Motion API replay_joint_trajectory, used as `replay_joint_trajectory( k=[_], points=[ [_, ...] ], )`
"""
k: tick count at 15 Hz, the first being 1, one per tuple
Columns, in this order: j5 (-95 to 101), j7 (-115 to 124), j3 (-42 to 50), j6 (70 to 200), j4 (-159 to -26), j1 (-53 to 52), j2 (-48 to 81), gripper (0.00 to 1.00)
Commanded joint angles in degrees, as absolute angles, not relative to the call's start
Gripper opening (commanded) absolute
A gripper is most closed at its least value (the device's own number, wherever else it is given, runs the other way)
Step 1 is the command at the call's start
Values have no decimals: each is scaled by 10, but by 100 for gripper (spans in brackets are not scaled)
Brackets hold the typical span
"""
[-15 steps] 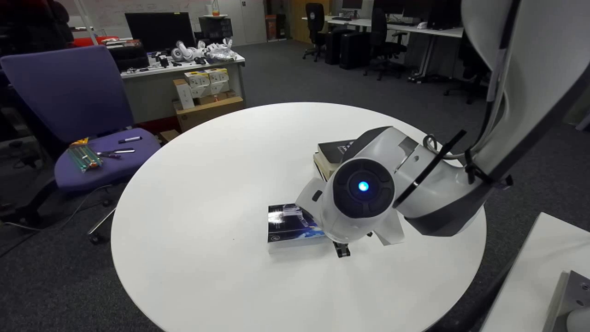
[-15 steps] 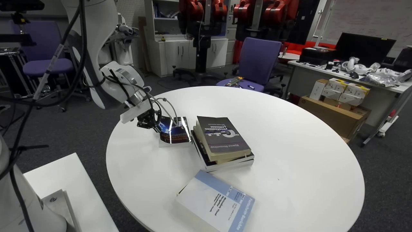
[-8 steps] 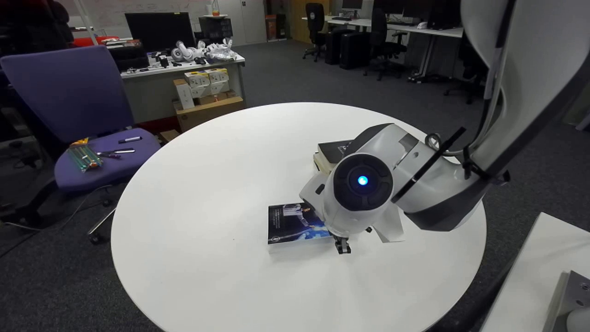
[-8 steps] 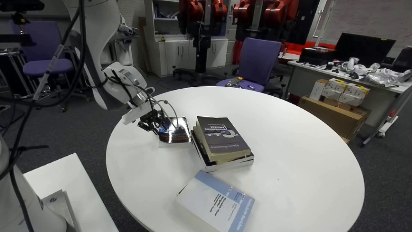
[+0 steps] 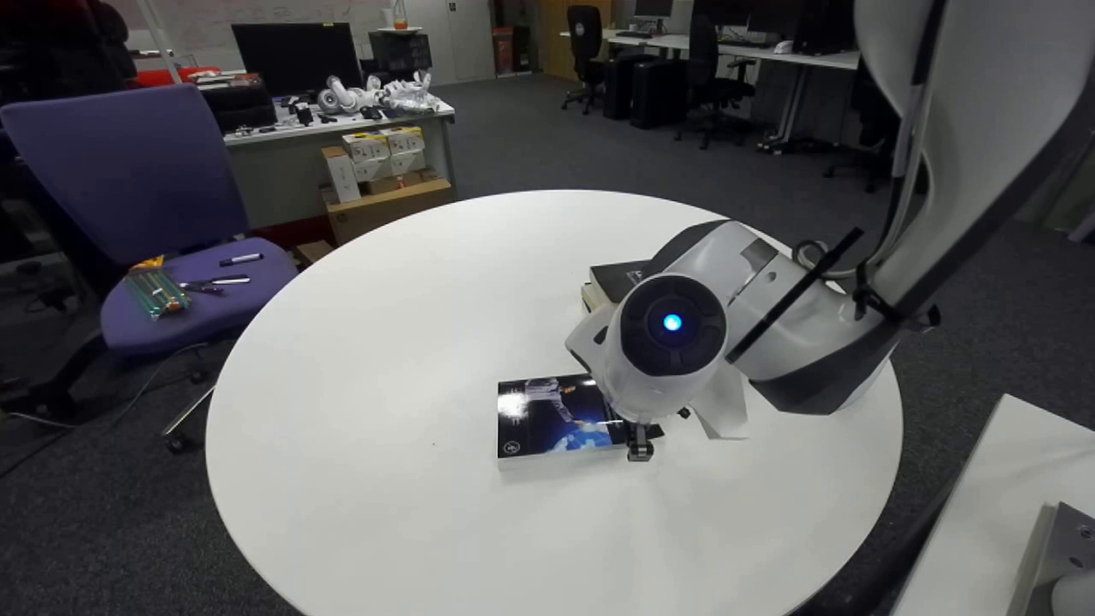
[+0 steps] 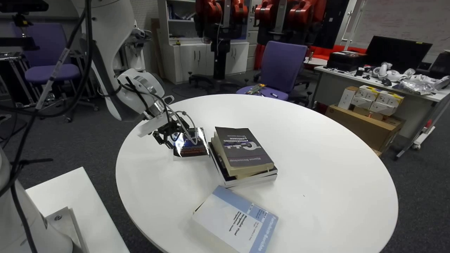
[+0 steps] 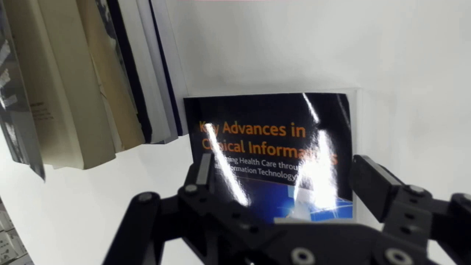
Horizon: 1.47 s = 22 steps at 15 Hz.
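While the white counter (image 6: 334, 175) spread across an exterior view, my claw (image 7: 285, 171) hung tilted at the left, its fingers (image 7: 371, 187) wide apart over a glossy dark book (image 7: 265, 158), Key Advances in Clinical Informatics, which lay flat; whether they touched its cover I could not tell. To the right, nearer that camera, lay a white-and-blue book (image 6: 232, 218), and behind it a stack of books (image 6: 242, 151). Farther right, beyond the counter's rim, sat a cardboard box (image 6: 355, 123).
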State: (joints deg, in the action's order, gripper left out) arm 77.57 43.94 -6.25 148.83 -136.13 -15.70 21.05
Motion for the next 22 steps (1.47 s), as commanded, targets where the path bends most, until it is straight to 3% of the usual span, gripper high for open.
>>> replay_joint_trajectory(
  k=[1,8,22],
  points=[
    [817,513,-52,1460,-1362,-168,188,100],
    [792,511,-95,1490,-1369,-139,200,100],
    [808,521,-88,1431,-1334,-144,248,100]
  ],
)
